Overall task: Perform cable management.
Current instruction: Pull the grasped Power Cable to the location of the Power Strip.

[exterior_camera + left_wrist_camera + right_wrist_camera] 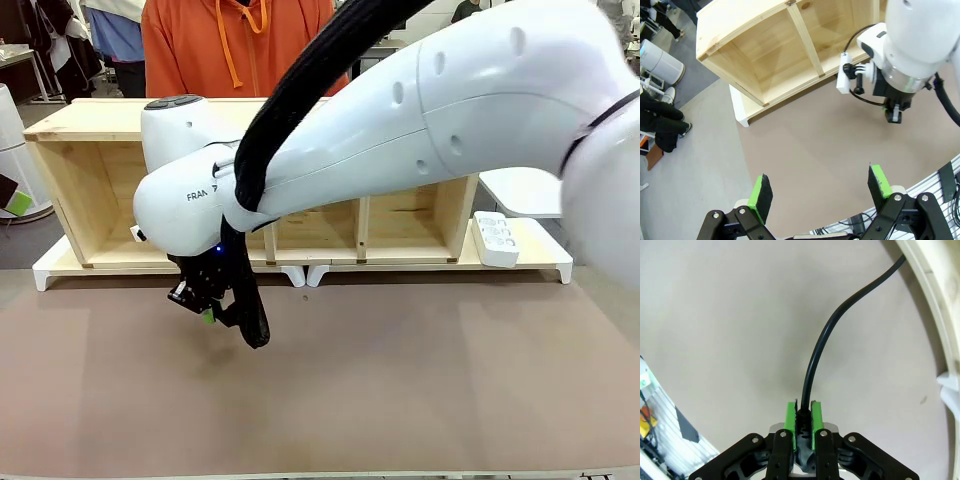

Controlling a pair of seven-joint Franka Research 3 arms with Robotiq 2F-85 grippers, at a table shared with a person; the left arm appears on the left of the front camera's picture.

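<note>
Cable [813, 362] clamped between right gripper [803, 408] pads, arcing away.

**Cable pinched, arcing away**

Thin, glossy black cable [815, 355], pinched between the right gripper [803, 416] pads, sweeps out over the brown tabletop [730, 330] in one smooth, unkinked arc, bending toward the far edge.

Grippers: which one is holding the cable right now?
The right gripper: it is shut on the thin black cable. The left gripper is wide open with nothing in it.
</note>
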